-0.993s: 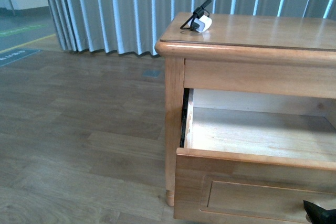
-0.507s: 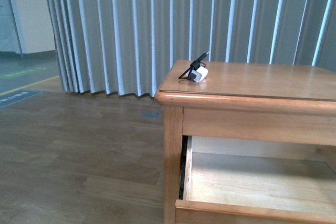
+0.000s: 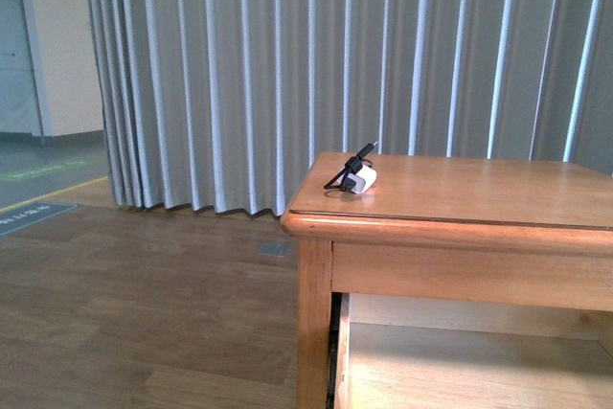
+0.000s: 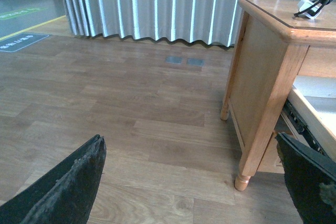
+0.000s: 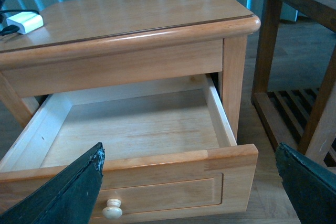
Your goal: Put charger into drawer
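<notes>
The charger (image 3: 360,177), a small white cube with a black looped cable, lies on the nightstand's top (image 3: 460,193) near its front left corner. It also shows in the left wrist view (image 4: 311,8) and the right wrist view (image 5: 22,22). The drawer (image 5: 131,129) stands pulled out, its pale interior bare, with a round pale knob (image 5: 112,209) on the panel front. Its inside shows in the front view (image 3: 460,361). My left gripper (image 4: 191,187) is open over the floor beside the nightstand. My right gripper (image 5: 189,187) is open in front of the drawer's front. Neither gripper shows in the front view.
Grey pleated curtains (image 3: 316,64) hang behind the nightstand. A darker wooden table with a slatted shelf (image 5: 304,77) stands close beside the nightstand. Wood floor (image 4: 131,119) spreads to the nightstand's other side.
The front view has tilted upward: the nightstand and charger sit lower in frame, the drawer's front has left the view, and the black gripper tip at the lower right is gone.
</notes>
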Robot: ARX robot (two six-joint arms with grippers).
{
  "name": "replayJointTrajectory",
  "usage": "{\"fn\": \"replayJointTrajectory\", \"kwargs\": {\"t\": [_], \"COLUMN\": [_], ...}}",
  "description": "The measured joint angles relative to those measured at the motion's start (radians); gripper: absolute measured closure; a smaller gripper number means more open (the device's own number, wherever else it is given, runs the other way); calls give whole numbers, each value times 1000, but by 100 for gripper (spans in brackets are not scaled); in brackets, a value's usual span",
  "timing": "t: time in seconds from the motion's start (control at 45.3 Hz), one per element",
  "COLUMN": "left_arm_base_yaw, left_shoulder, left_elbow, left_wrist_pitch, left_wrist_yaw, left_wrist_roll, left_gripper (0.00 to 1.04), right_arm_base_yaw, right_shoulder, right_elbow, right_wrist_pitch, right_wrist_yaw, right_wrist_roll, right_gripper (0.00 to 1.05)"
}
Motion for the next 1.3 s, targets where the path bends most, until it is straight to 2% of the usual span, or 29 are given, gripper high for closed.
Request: {"fn": "replayJointTrajectory", "kwargs": {"t": [0.154, 0.221, 0.309, 0.353, 0.419, 0.485, 0.529, 0.816, 0.86, 0.926, 0.971, 1.015, 1.169, 1.301], "left_arm_base_yaw": [0, 0, 0, 0, 0, 0, 0, 0, -19, -79, -124, -187, -300, -349], "left_shoulder": [0, 0, 0, 0, 0, 0, 0, 0, 13, 100, 198, 372, 874, 1205], "left_elbow": [0, 0, 0, 0, 0, 0, 0, 0, -1, 0, 5, 27, 191, 373], "left_wrist_pitch": [0, 0, 0, 0, 0, 0, 0, 0, 37, 190, 299, 442, 751, 781], "left_wrist_yaw": [0, 0, 0, 0, 0, 0, 1, 0, -50, -140, -167, -201, -187, -171], "left_wrist_roll": [0, 0, 0, 0, 0, 0, 0, 0, -20, -61, -85, -99, -129, -155], "left_gripper": [6, 6, 6, 6, 6, 6, 6, 6, 6, 6, 6, 6, 6, 6], "right_arm_base_yaw": [-5, -29, -19, 0, 77, 129, 140, 146, 146, 146, 146, 146, 146, 146], "right_shoulder": [-4, -67, -144, -156, -169, -176, -179, -181, -181, -181, -181, -181, -181, -181], "right_elbow": [-4, -34, -61, -61, -68, -77, -79, -80, -80, -80, -80, -80, -80, -80], "right_wrist_pitch": [0, 18, 18, 19, 16, 15, 15, 15, 15, 15, 15, 15, 15, 15], "right_wrist_yaw": [-16, -105, -116, -92, 12, 34, 33, 43, 43, 43, 43, 43, 43, 43], "right_wrist_roll": [8, -39, -85, -97, -109, -117, -123, -125, -124, -125, -125, -125, -125, -125], "right_gripper": [9, 18, 32, 39, 50, 60, 57, 11, 6, 9, 9, 8, 8, 8]}}
